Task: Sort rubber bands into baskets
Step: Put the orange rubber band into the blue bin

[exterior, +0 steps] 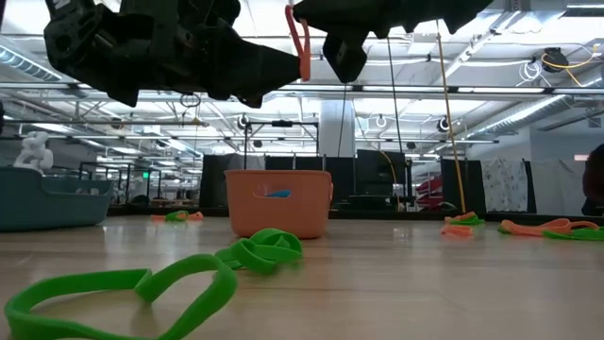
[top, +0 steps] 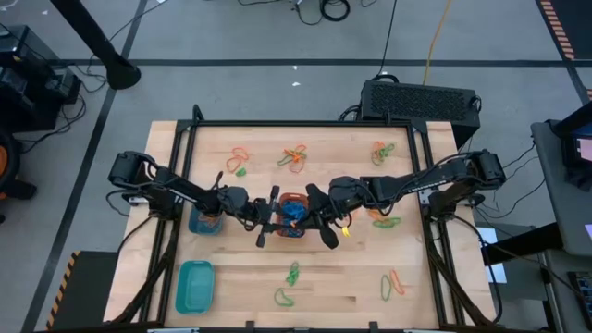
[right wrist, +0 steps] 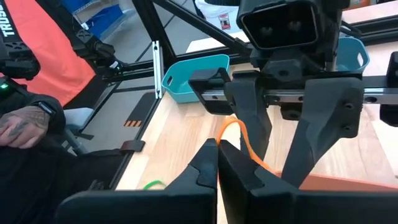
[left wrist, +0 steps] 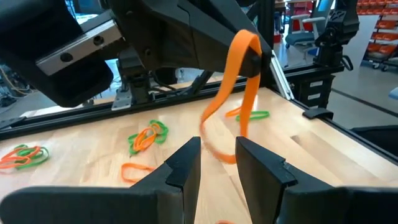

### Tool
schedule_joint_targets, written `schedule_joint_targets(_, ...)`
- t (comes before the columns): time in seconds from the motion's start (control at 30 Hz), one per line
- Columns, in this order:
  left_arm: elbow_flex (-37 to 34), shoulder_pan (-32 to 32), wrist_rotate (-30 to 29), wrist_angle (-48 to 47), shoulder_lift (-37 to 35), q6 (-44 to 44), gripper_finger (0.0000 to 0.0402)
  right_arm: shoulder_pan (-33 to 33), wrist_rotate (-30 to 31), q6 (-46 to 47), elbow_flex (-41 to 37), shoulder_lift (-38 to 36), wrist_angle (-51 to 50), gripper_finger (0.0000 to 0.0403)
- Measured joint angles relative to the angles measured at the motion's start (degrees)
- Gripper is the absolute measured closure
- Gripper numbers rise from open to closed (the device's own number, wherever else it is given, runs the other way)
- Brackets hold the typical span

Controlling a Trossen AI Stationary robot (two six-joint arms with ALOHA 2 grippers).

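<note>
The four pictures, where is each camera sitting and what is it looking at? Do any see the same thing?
High view: above the table, looking straight down at both arms and the orange basket.
Low view: at tabletop height, facing the room; arms hang overhead.
Left wrist view: on the left arm, past the left gripper, facing the right arm.
Right wrist view: on the right arm, past the right gripper, facing the left arm.
Shared: both wrist views show the orange rubber band.

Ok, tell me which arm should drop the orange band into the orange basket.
Right. The right end effector is shut on the orange rubber band, which hangs above the orange basket. The left end effector sits open beside it, holding nothing.
</note>
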Motion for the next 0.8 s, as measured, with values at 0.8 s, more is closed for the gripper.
schedule_joint_targets(0.8, 0.0, 0.0, 3.0, 1.7, 0.0, -0.1, 0.0292, 0.0, -1.4, -2.6, 0.0, 0.0, 1.5, 0.0403)
